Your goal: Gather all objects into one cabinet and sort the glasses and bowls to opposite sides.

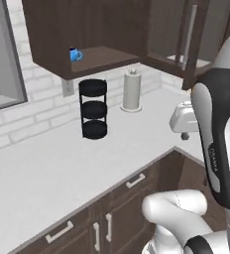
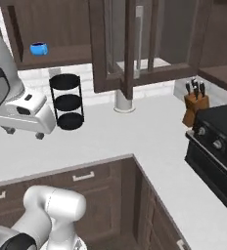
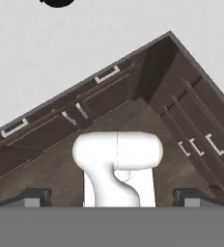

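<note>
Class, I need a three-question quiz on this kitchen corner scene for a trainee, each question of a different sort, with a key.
1. True or false: the blue mug sits inside the open wall cabinet.
2. What stands on the counter between the black three-tier rack and the cabinet door? A knife block, B paper towel roll, C kettle.
3. Fill in: the knife block stands beside the ____.

Key: 1 true. 2 B, the paper towel roll. 3 stove.
</note>
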### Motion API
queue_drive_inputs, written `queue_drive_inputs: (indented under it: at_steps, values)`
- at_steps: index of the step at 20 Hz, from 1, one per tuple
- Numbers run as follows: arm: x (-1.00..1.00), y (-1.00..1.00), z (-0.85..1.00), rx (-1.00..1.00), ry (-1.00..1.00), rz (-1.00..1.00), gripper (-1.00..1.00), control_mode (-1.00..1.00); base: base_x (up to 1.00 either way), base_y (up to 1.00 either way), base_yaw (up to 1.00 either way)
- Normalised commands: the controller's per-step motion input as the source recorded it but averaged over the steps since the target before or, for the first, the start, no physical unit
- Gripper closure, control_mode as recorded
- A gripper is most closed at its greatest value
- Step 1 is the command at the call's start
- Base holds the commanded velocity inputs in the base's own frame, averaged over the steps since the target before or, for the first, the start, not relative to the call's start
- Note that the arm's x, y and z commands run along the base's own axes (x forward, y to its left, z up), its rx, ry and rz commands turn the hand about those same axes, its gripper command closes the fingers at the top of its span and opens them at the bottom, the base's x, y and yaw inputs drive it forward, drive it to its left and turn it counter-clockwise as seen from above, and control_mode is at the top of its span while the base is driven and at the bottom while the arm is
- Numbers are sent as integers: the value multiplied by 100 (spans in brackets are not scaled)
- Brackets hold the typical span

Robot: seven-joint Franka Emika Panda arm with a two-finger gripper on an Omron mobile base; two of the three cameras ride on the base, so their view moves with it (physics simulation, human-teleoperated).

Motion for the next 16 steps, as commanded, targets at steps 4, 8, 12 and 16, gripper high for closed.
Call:
queue_drive_inputs:
  at_steps: [4, 8, 12, 16]
  values:
    - [0, 0, 0, 0, 0, 0, -100, 100, 42, 0, 70]
    - [0, 0, 0, 0, 0, 0, -100, 100, 63, 0, 37]
    - [0, 0, 0, 0, 0, 0, -100, 100, 76, -6, 26]
    - [0, 0, 0, 0, 0, 0, -100, 100, 56, -34, 27]
